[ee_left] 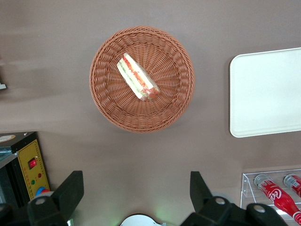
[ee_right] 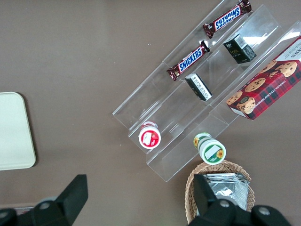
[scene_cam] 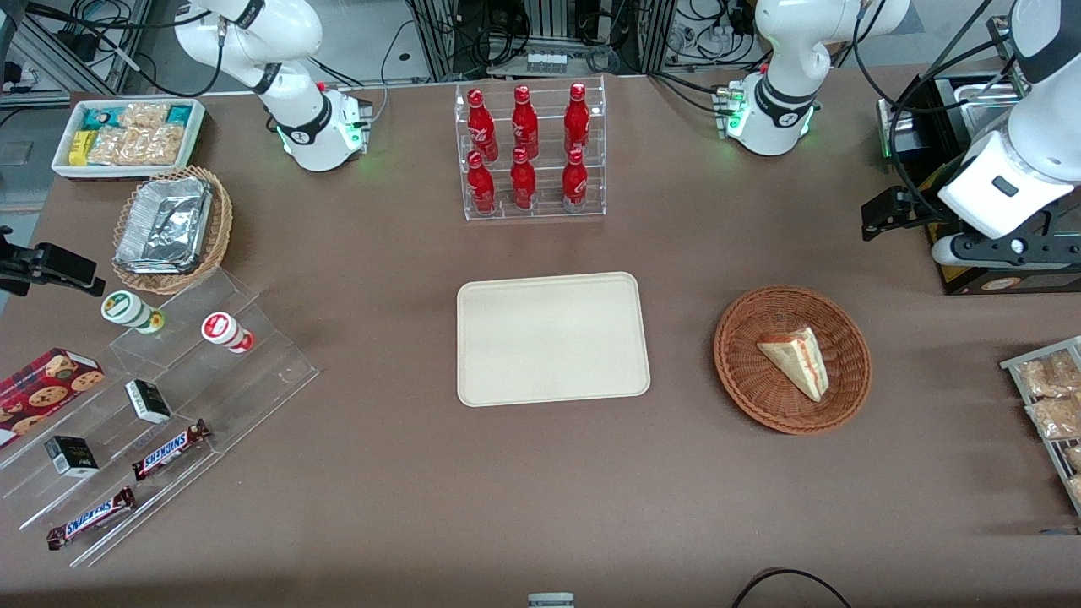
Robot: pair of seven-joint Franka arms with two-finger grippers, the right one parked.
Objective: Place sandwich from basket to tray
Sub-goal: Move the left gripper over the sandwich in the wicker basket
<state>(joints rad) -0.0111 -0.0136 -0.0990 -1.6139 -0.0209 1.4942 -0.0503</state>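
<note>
A brown table (scene_cam: 380, 507) fills nearly the whole front view under even light. Along the top edge, a strip of pale floor (scene_cam: 372, 38) carries tangled black cables (scene_cam: 709, 25) and metal framing (scene_cam: 553, 25), with aluminium rails at the upper left corner.

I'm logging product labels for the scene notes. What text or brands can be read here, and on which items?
"SNICKERS": on each of the two Snickers bars on the clear stepped stand.
Script logo on the red bottles: reads like "Coca-Cola", partly legible.
Cookie box, small black boxes, round-lidded cups: print too small to read.
The tool, open, hangs above the table, clear of the basket.
</note>
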